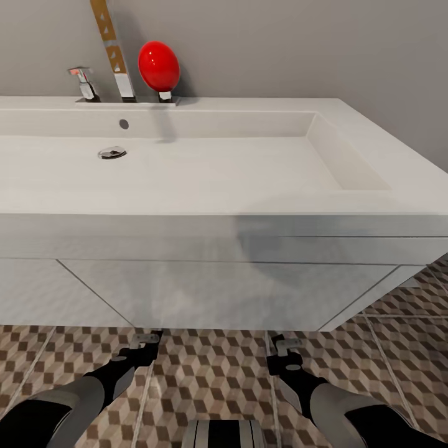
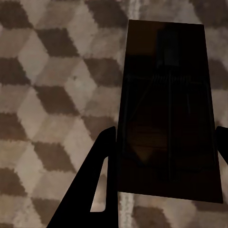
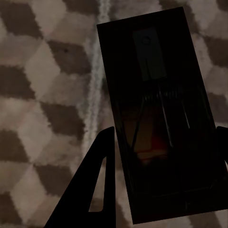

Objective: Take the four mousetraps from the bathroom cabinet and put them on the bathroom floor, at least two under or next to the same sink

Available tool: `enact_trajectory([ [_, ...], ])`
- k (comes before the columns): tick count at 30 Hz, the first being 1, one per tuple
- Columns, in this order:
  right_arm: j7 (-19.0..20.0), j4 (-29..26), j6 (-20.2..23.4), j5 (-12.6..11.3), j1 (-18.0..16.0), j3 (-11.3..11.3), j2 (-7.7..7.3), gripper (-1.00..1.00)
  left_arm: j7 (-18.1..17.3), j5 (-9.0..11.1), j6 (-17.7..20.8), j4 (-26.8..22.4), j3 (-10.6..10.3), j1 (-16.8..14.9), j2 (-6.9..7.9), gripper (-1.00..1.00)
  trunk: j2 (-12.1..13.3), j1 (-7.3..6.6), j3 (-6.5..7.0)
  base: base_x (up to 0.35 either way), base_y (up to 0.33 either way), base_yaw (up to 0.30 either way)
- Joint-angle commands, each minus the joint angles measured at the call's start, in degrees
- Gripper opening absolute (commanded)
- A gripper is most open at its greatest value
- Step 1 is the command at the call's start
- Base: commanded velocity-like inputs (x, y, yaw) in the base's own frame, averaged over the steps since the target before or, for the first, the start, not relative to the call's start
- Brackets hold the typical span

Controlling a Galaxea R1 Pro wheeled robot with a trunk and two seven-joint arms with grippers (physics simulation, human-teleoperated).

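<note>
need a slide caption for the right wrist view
Right hand holding a dark mousetrap above the cube-patterned bathroom floor.

Head camera overlooks sink; wrist cameras hover close over floor.

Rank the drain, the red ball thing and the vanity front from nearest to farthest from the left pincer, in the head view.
From the left pincer:
1. Vanity front, right above it.
2. Drain, in the basin.
3. Red ball, at the back wall.

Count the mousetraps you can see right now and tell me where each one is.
2. One mousetrap sits between the left gripper's fingers, above the tiled floor. The other mousetrap sits between the right gripper's fingers. Others may be out of view.
</note>
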Motion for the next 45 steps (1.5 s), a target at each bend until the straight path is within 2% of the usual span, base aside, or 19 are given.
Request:
enact_trajectory([
  [1, -0.18, 0.15, -0.20, 0.00, -0.06, 0.37, 0.02, -1.00, 0.16, 0.45, -0.19, 0.04, -0.50, -0.02, 0.00, -1.00, -0.01, -0.01, -0.04, 0.000, 0.000, 0.000],
  [11, -0.15, 0.15, -0.24, -0.04, -0.06, 0.37, -0.07, -1.00, 0.21, 0.53, -2.04, 0.04, -0.48, -0.02, -0.08, -1.00, -0.01, -0.01, -0.04, 0.000, 0.000, 0.000],
  [29, 0.87, 0.15, -0.09, -0.07, -0.06, 0.38, -0.05, -1.00, 0.23, 0.53, -2.54, 0.04, -0.41, -0.03, -0.01, -1.00, -0.01, -0.01, -0.04, 0.000, 0.000, 0.000],
  [35, 1.52, 0.15, -0.09, -0.17, -0.06, 0.37, -0.08, -1.00, 0.23, 0.71, -4.62, 0.11, -0.41, -0.02, 0.00, -1.00, -0.01, -0.01, -0.04, 0.000, 0.000, 0.000],
  [45, 1.60, 0.15, -0.12, -0.18, -0.06, 0.37, -0.09, -1.00, 0.23, 0.86, -5.19, 0.13, -0.41, -0.02, 0.12, -1.00, -0.01, -0.01, -0.04, 0.025, 0.000, 0.000],
])
